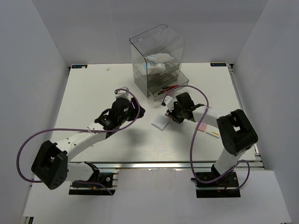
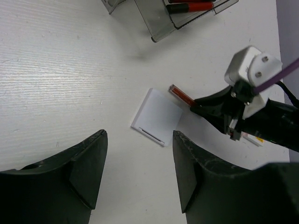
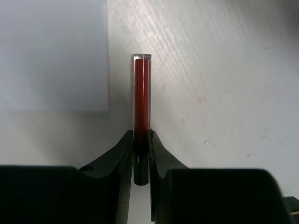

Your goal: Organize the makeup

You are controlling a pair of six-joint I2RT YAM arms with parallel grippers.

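Right end effector (image 3: 141, 139) pinches a slim, glossy red-and-black pencil stick (image 3: 141, 93).

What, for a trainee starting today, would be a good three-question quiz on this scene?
1. True or false: the left gripper is shut on the white pad.
2. What does the right gripper hold? A. a red stick; B. a pink palette; C. nothing.
3. Fill in: other sticks lie in the open ___ of the clear box.

Key: 1 false, its jaws are open and apart from the pad; 2 A; 3 drawer.
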